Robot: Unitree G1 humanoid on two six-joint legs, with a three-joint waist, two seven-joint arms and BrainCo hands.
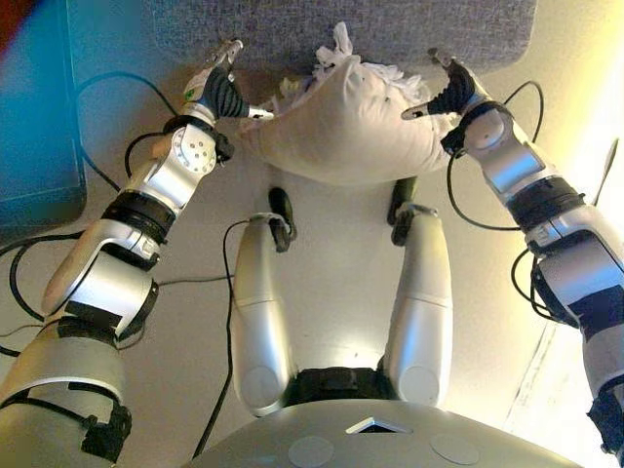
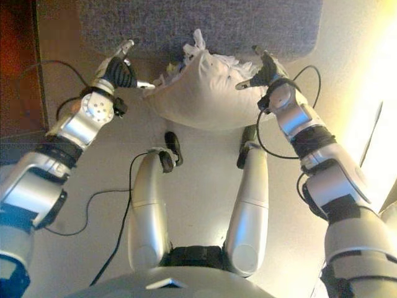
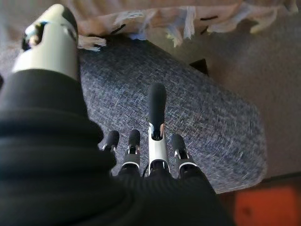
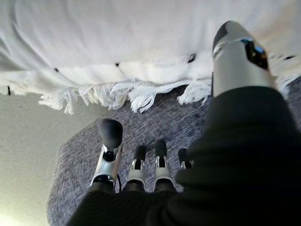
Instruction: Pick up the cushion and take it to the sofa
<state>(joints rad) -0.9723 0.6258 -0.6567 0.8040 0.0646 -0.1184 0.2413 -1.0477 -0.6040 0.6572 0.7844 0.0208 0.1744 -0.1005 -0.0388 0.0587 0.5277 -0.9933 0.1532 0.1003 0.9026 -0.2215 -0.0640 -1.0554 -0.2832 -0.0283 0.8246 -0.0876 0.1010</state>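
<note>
A white cushion (image 1: 341, 127) with a frayed fringe hangs between my two hands, its far edge over the front of the grey sofa (image 1: 292, 29). My left hand (image 1: 219, 93) is at the cushion's left end, with its thumb touching the cloth and its fingers relaxed over the sofa seat (image 3: 188, 108). At the right end my right hand (image 1: 450, 93) does the same, thumb against the cushion. In the right wrist view the cushion's fringe (image 4: 117, 94) lies just past the thumb, above the sofa fabric (image 4: 155, 122). Neither hand curls round the cloth.
The sofa's front edge runs across the top of the view, with beige floor in front of it. A blue panel (image 1: 39, 117) stands at the left. Bright light falls on the floor at the right.
</note>
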